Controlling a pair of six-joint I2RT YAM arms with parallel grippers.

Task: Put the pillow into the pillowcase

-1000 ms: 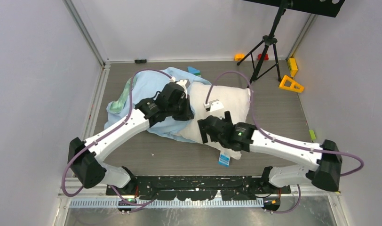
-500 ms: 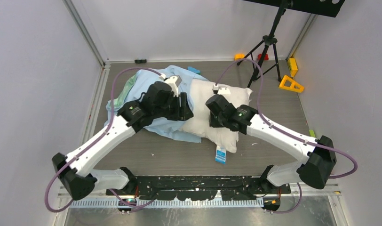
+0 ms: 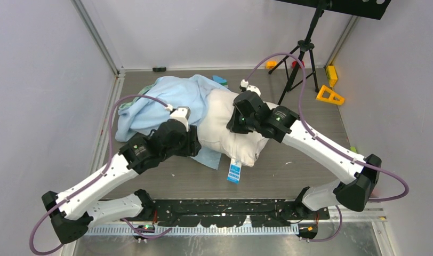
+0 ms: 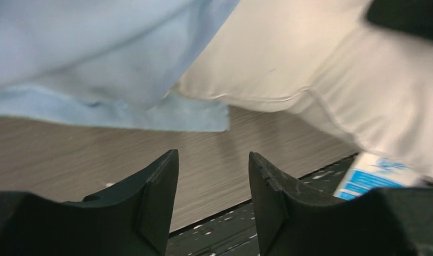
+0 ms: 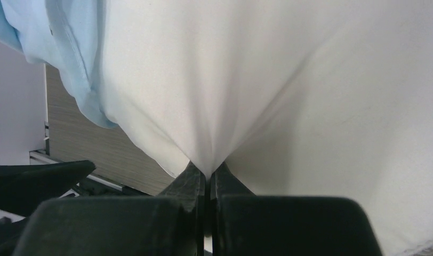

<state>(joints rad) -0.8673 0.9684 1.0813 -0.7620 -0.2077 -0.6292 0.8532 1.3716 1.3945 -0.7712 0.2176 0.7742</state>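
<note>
From above, lost the left end of the pillow (image 3: 221,128) under the pillowcase (image 3: 166,98), and could not see the fingertips of the left gripper (image 4: 213,157) or the right gripper (image 5: 206,173), tucked beneath their own wrists. In the left wrist view, caught only part of the blue tag (image 4: 370,176), covered by pillow above and gripper body below, its print too blurred to read. In the right wrist view, found pillow and pillowcase both cut off by the edges.

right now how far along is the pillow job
Done: the pillow's left end looks inside the case. In hand: the right gripper is shut on pillow fabric; the left gripper is open, empty. Left: most of the pillow, with its tag, lies outside.
</note>
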